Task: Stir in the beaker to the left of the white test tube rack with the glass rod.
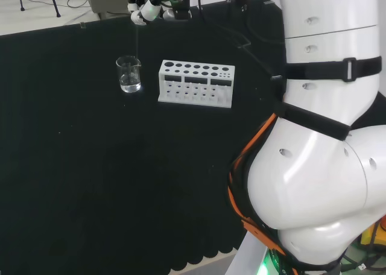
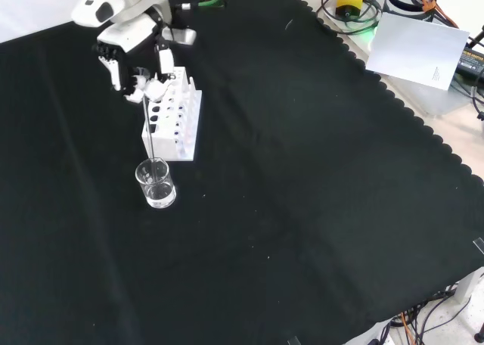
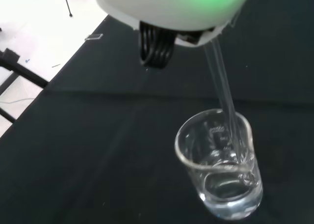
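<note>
A small clear beaker (image 1: pixel 129 74) (image 2: pixel 156 183) (image 3: pixel 219 166) stands on the black cloth just left of the white test tube rack (image 1: pixel 196 83) in the head view. In the front view the rack (image 2: pixel 174 116) lies behind the beaker. The hand (image 1: pixel 145 8) (image 2: pixel 136 71) hovers above the beaker, fingers curled round the top of a thin glass rod (image 2: pixel 150 137) (image 3: pixel 222 92). The rod hangs down and its lower end sits inside the beaker, near the wall. A little clear liquid shows at the beaker's bottom in the wrist view.
The arm's big white links (image 1: pixel 319 136) stand at the head view's right. The cloth's scalloped edge (image 2: pixel 393 95) runs along the front view's right, with a white sheet of paper (image 2: pixel 416 46) and cables beyond it.
</note>
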You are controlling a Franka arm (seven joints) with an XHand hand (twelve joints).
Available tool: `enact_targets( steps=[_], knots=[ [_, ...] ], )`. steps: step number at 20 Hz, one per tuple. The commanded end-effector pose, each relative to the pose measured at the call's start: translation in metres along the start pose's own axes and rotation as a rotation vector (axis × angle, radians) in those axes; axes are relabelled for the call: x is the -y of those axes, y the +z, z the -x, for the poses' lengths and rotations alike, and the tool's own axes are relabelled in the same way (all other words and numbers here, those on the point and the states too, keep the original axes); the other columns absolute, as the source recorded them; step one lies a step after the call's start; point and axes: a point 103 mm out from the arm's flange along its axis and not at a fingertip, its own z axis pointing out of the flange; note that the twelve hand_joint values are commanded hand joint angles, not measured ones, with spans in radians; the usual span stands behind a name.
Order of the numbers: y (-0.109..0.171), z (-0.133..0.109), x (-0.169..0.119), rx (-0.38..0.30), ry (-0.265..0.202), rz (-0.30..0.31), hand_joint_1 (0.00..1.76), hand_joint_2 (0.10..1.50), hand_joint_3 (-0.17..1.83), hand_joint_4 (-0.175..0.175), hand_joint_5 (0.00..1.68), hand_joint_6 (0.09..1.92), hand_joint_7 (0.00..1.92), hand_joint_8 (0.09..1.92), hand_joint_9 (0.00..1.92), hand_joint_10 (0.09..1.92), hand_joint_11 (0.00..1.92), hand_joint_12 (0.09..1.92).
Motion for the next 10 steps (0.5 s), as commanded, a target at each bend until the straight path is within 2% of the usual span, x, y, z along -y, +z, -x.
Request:
enact_targets(
  steps=[1, 5, 10],
  knots=[
    [-0.007, -0.052, 0.020, 0.028, -0.056, 0.005, 1.21, 0.55, 0.93, -0.175, 1.21, 0.91, 1.52, 1.06, 1.83, 0.67, 1.79, 0.67],
    [-0.002, -0.075, 0.003, 0.015, -0.094, 0.009, 1.21, 0.55, 0.93, -0.175, 1.21, 0.91, 1.52, 1.05, 1.83, 0.67, 1.79, 0.67],
    [0.006, -0.071, -0.022, 0.023, -0.093, -0.003, 1.21, 0.55, 0.93, -0.175, 1.21, 0.91, 1.52, 1.05, 1.83, 0.67, 1.79, 0.67]
  ],
)
